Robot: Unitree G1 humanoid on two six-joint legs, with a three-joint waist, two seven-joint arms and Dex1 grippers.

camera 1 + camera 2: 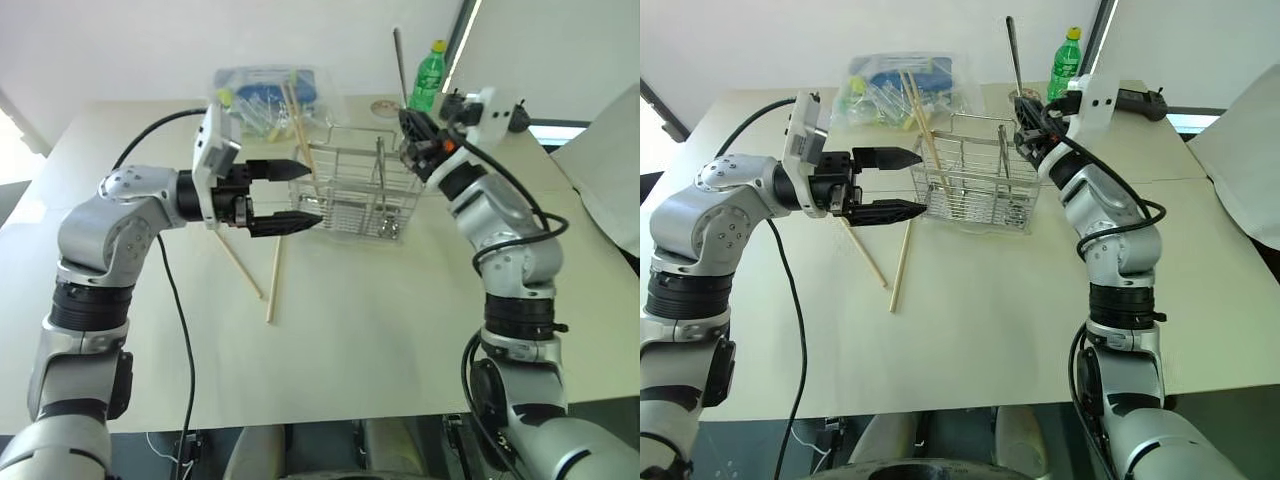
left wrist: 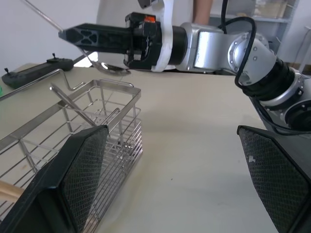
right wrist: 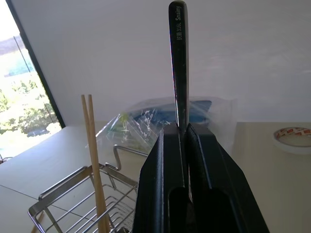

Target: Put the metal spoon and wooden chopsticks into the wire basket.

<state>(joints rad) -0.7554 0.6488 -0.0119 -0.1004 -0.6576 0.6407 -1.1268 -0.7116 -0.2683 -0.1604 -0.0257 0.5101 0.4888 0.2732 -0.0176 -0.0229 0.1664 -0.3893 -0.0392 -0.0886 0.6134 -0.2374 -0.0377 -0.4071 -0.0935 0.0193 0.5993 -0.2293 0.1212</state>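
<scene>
My right gripper [image 1: 408,128] is pressed shut on the spoon [image 1: 400,62], pinching it low on the handle so the handle stands up, above the far right end of the basket [image 1: 355,190]. My left gripper [image 1: 298,193] is spread wide and holds nothing, pointing level at the basket's left end. The basket sits on the pale table [image 1: 380,330]. Two chopsticks [image 1: 300,130] stand leaning in its left compartment. Two more chopsticks [image 1: 273,280] lie apart on the table, just left of the basket, below my left gripper.
</scene>
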